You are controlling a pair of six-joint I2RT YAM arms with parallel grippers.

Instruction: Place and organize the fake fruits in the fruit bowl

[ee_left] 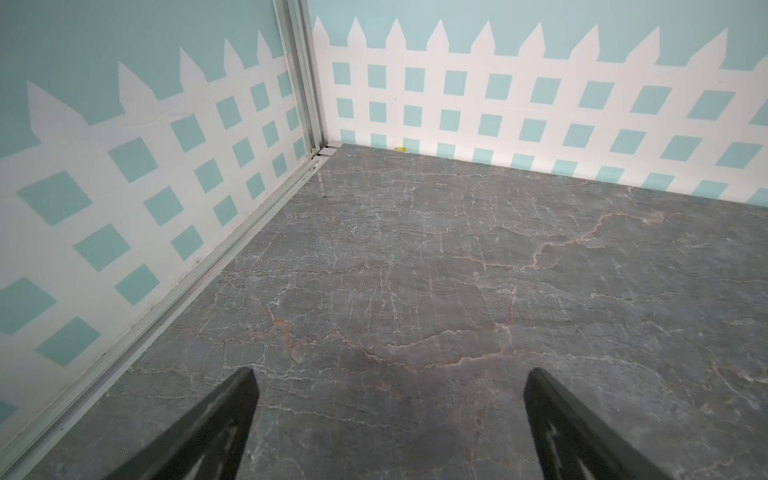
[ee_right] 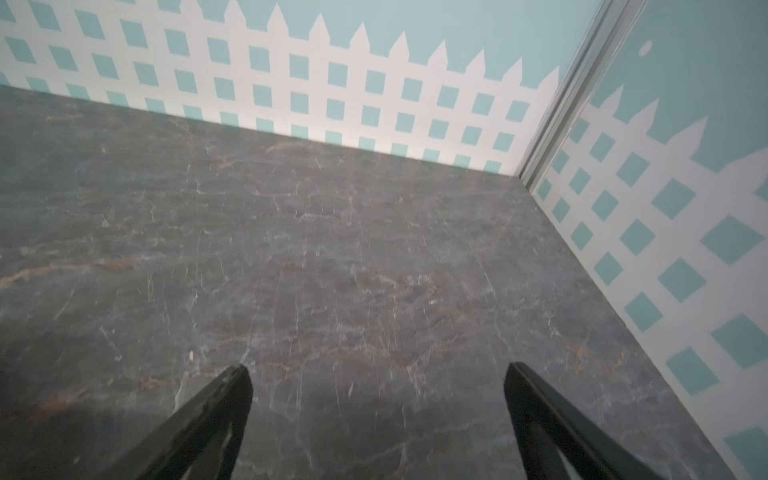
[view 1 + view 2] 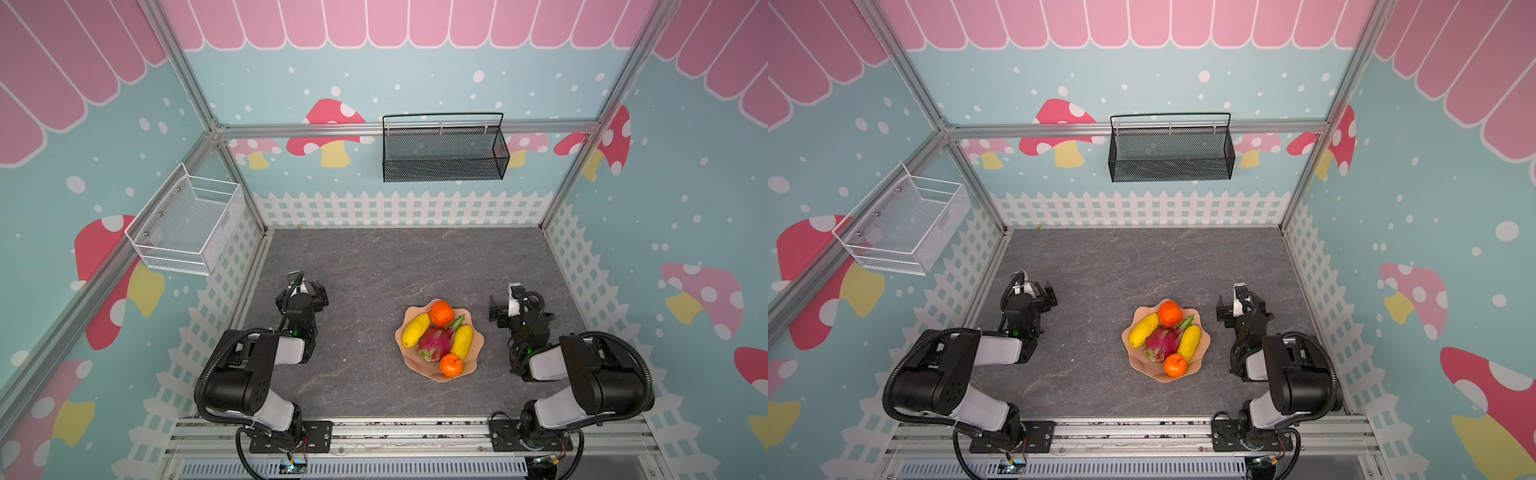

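Observation:
In both top views the peach-pink fruit bowl sits right of the table's middle and holds all the fake fruits. An orange lies at its far side and another orange at its near side. The magenta dragon fruit lies between two yellow mangoes. My left gripper hangs far left of the bowl, open and empty over bare table. Just right of the bowl my right gripper is open too, holding nothing.
A black mesh basket hangs on the back wall and a white wire basket on the left wall. Fence-patterned walls close in the grey marbled table on three sides. An aluminium rail runs along the front.

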